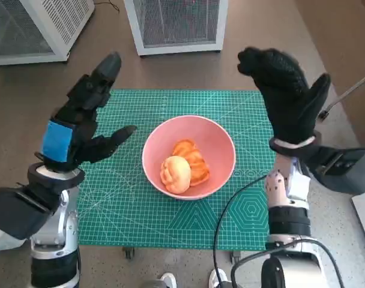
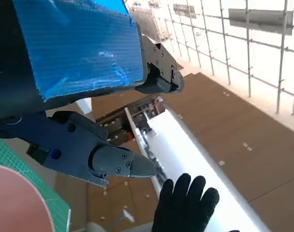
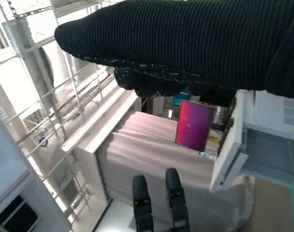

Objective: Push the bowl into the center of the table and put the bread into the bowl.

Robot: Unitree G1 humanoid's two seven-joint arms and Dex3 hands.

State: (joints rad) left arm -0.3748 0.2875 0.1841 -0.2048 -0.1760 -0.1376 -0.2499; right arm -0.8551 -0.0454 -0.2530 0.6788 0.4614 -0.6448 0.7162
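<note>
Both hands, the blue-taped left hand (image 1: 80,129) and gloved right hand (image 1: 289,99), hover open and empty either side of the round pink bowl (image 1: 215,141) (golden bread pieces (image 1: 184,165) inside, mid-surface).

Before me: green cutting mat (image 1: 140,210) over the table; two white mesh-fronted cabinets (image 1: 177,24) on brown floor (image 1: 26,90) beyond.

The robot's black left hand with blue tape over its back (image 1: 80,123) is raised on its pale forearm, fingers spread apart and holding nothing, thumb pointing inward. The right hand in a black knitted glove (image 1: 287,99) is likewise lifted on its pale forearm, fingers apart and thumb splayed outward, also holding nothing
</note>
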